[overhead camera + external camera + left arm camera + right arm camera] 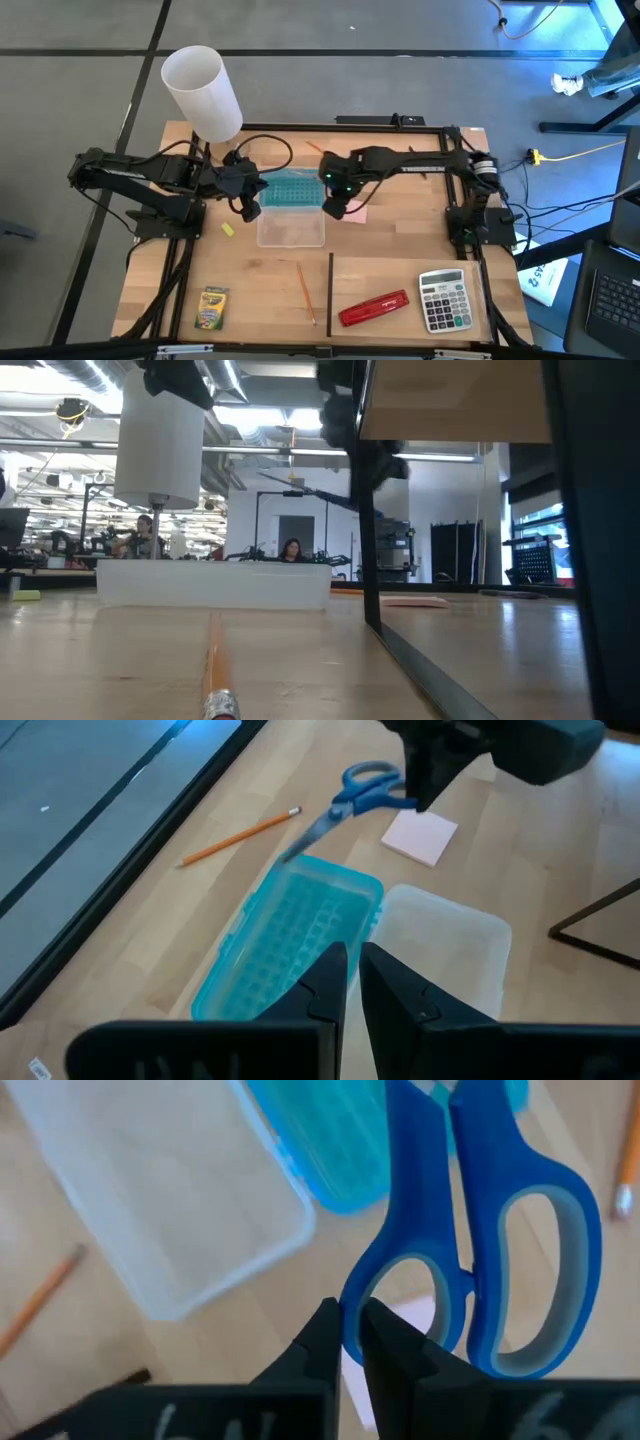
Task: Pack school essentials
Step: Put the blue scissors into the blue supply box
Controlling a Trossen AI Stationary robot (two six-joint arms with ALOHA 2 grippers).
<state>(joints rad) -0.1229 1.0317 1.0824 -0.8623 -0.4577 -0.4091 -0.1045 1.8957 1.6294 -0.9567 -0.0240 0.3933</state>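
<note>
Scissors (470, 1250): one pair; pencils: two (303, 288) (240, 837); crayon box (211, 307): one.

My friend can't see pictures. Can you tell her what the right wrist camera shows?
The right gripper has its jaws shut on the handle of the blue-handled scissors, held up above the wooden table. Below them sit an open pencil case with a clear tray and a teal lid, and an orange pencil.

- One clear plastic case (291, 229) with a teal lid (291, 187) is seen.
- One pair of blue-handled scissors (480, 1250) is counted.
- Two thin orange pencils (306, 292) (240, 836) are counted.
- One pink sticky-note pad (420, 836), one yellow-green crayon box (211, 307), one red stapler (374, 308) and one grey calculator (443, 299) are seen.
</note>
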